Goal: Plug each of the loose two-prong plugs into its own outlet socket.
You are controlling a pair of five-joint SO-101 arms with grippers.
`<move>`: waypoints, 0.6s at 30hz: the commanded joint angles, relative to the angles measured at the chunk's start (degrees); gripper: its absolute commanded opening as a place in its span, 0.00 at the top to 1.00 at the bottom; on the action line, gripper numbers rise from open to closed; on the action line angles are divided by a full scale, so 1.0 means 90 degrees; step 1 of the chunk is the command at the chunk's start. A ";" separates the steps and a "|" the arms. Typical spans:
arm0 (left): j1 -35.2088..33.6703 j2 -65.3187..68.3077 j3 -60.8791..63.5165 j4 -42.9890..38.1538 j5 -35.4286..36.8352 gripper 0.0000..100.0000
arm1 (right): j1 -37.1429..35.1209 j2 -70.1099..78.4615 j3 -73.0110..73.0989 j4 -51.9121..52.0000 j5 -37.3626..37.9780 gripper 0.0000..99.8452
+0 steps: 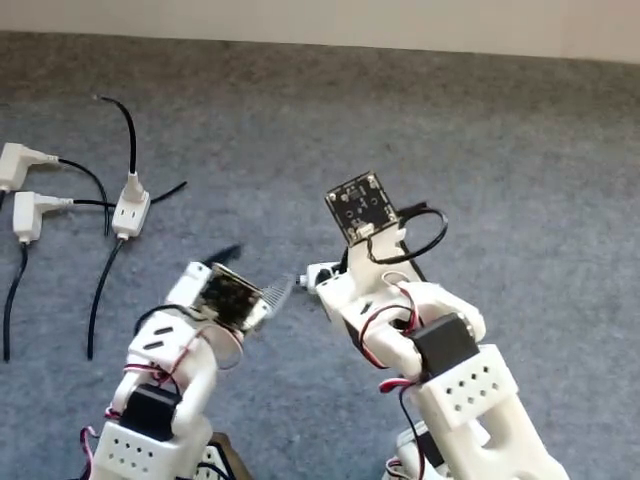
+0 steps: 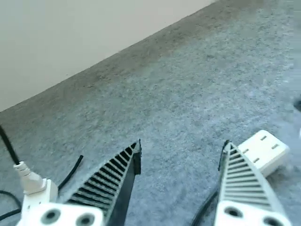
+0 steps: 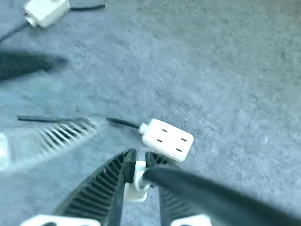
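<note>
My right gripper (image 3: 139, 157) is shut on a small white plug (image 3: 136, 184), whose black cable (image 3: 211, 197) runs back past the camera. A white outlet socket (image 3: 168, 139) with two pairs of slots lies on the carpet just beyond its fingertips. The same socket (image 2: 263, 150) lies just outside one finger of my left gripper (image 2: 181, 146), which hangs open over bare carpet with nothing in it. In the high view the left gripper (image 1: 262, 268) sits beside the right arm (image 1: 440, 350) near the middle.
At the far left, a white plug-and-socket pair (image 1: 130, 210) lies joined, with cables at both ends. Two more white angled plug-and-socket pairs lie further left with black cables. Grey carpet (image 1: 520, 150) covers the surface.
</note>
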 commanded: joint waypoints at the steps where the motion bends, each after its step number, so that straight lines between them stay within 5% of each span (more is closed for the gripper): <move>1: -0.0581 0.0024 -0.0366 -0.0137 0.0195 0.74 | 0.0454 0.0015 0.1128 -0.1177 -0.0020 0.99; 6: -0.0650 -0.0024 -0.0376 -0.0137 0.0254 0.74 | 0.0904 -0.0044 0.1998 -0.1910 -0.0352 0.96; 10: -0.1079 -0.0034 -0.0405 -0.0225 0.0293 0.74 | 0.1284 -0.0054 0.2144 -0.1578 -0.0342 0.79; 18: -0.1089 0.0015 -0.0347 -0.0361 0.0293 0.74 | 0.2212 -0.0054 0.2418 -0.0737 0.1172 0.76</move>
